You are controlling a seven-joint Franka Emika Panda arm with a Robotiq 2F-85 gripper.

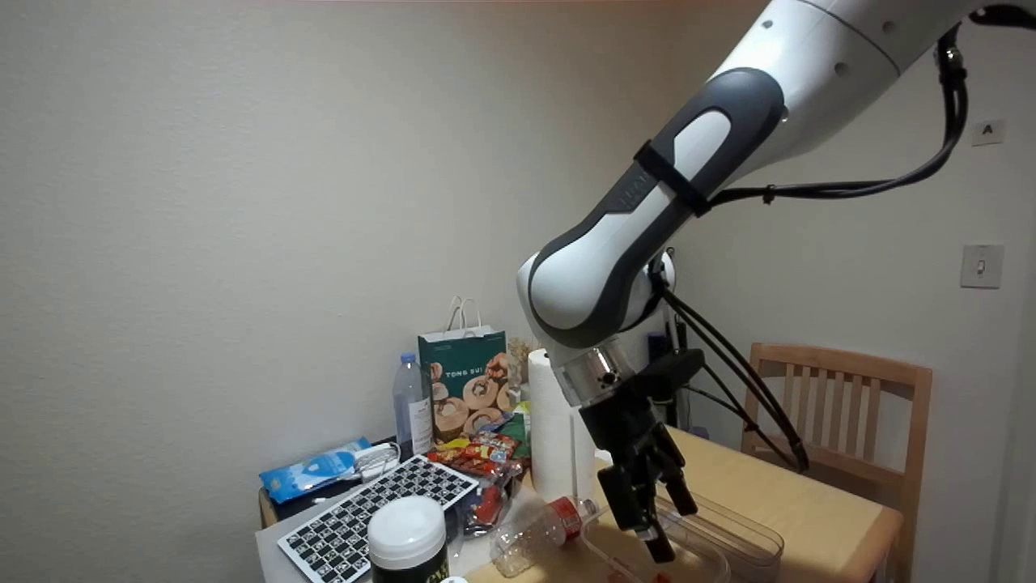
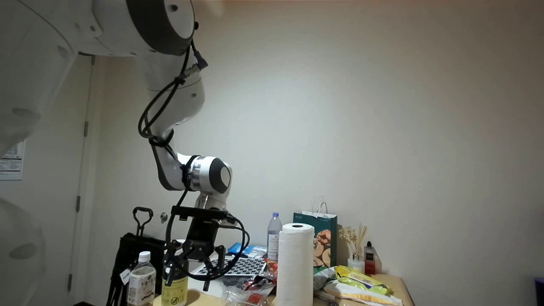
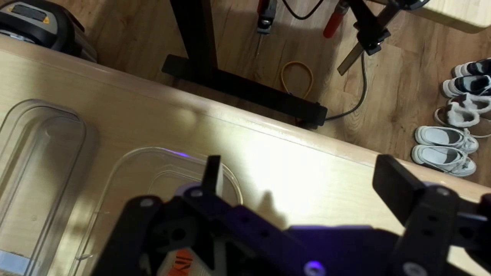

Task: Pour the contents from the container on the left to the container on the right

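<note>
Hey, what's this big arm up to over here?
A robot arm reaches down over a table. Its hand is open and grips nothing at this moment. Close by, a clear plastic container and a second clear container rest on the tabletop. Something orange-red shows in the second, too hidden to name. The job is pouring one into the other; neither is lifted yet.

Cannot see the long clear container [image 3: 62,184] or rounded container [image 3: 176,153] whole (cut by the wrist view's edges), nor identify the orange-lettered item [image 3: 183,262] partly behind the gripper [image 3: 301,180], nor trace the white-lidded jar [image 1: 407,530] past an exterior view's lower edge.
</note>
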